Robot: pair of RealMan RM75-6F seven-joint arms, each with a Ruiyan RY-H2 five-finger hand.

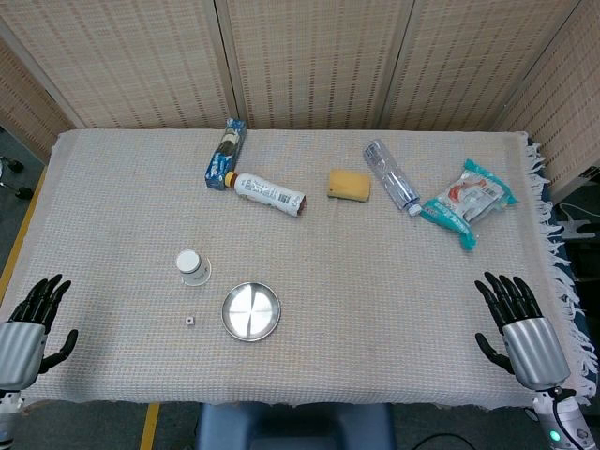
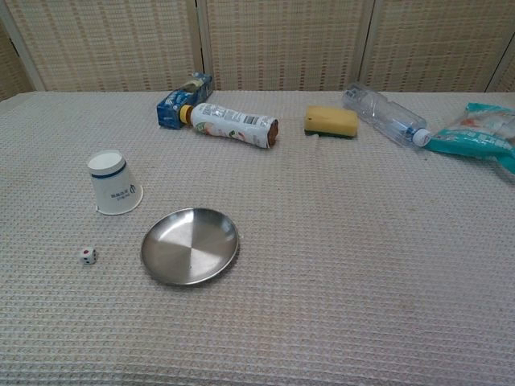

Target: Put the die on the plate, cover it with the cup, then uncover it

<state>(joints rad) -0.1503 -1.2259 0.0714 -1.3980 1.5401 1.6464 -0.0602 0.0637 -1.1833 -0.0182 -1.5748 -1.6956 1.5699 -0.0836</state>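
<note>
A small white die (image 1: pixel 189 321) (image 2: pixel 88 256) lies on the cloth just left of the round metal plate (image 1: pixel 251 311) (image 2: pixel 190 245). A white paper cup (image 1: pixel 192 266) (image 2: pixel 113 184) stands upside down behind the die, apart from the plate. My left hand (image 1: pixel 30 322) hovers above the table's front left corner, fingers spread, holding nothing. At the front right corner my right hand (image 1: pixel 517 321) hovers the same way, fingers apart and empty. Neither hand shows in the chest view.
Along the far side lie a blue carton (image 1: pixel 226 154), a white bottle on its side (image 1: pixel 270 193), a yellow sponge (image 1: pixel 349 185), a clear plastic bottle (image 1: pixel 391 175) and a teal snack bag (image 1: pixel 467 202). A fringed cloth edge (image 1: pixel 553 253) runs down the right.
</note>
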